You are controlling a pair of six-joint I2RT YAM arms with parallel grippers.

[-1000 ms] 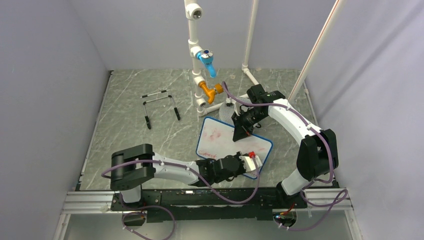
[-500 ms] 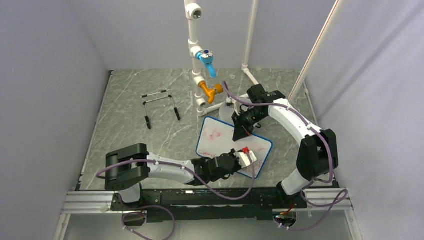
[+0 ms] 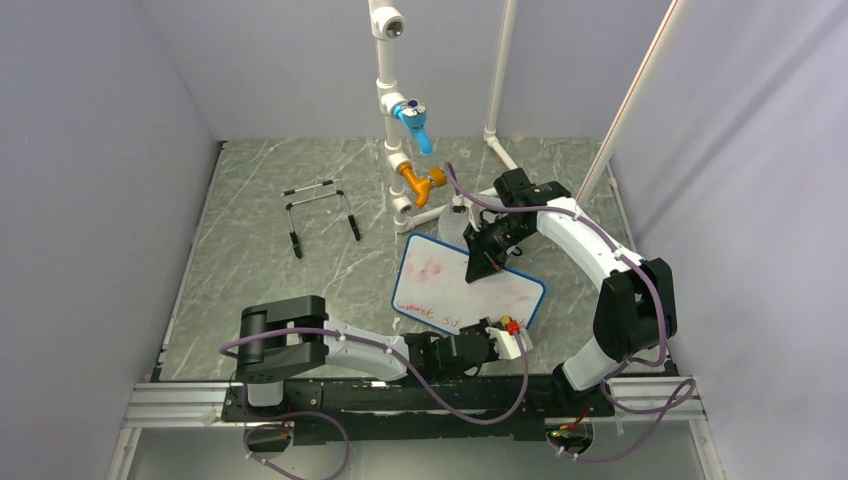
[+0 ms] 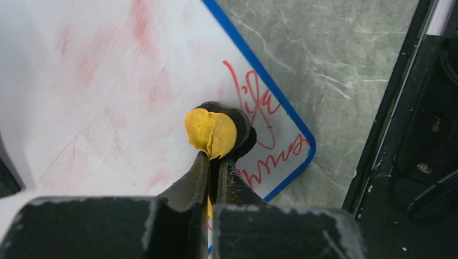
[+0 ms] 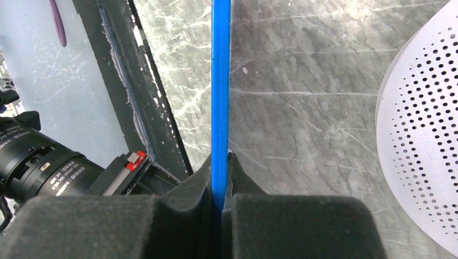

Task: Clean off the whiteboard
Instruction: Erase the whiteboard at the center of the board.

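Note:
The whiteboard [image 3: 450, 285], white with a thin blue frame, is held at a tilt over the grey marble table. It carries pink smears and red handwriting [image 4: 254, 105] along its near edge. My left gripper [image 3: 500, 336] is at the board's near right corner. In the left wrist view it [image 4: 214, 162] is shut on a yellow pad with a dark underside [image 4: 211, 132], which rests on the board [image 4: 97, 81] beside the writing. My right gripper [image 3: 480, 262] is shut on the board's far edge. The right wrist view shows the blue frame [image 5: 220, 81] clamped between its jaws [image 5: 221, 164].
A round grey perforated disc [image 3: 452, 225] [image 5: 421, 124] lies just beyond the board. A white pipe rig with a blue valve [image 3: 412, 120] and an orange valve [image 3: 420, 182] stands behind. A black wire stand [image 3: 320, 210] sits at the back left. A black rail [image 3: 420, 395] runs along the near edge.
My left gripper has moved with the pad, first up the board and then back towards its near right corner. The right gripper and the board have stayed put.

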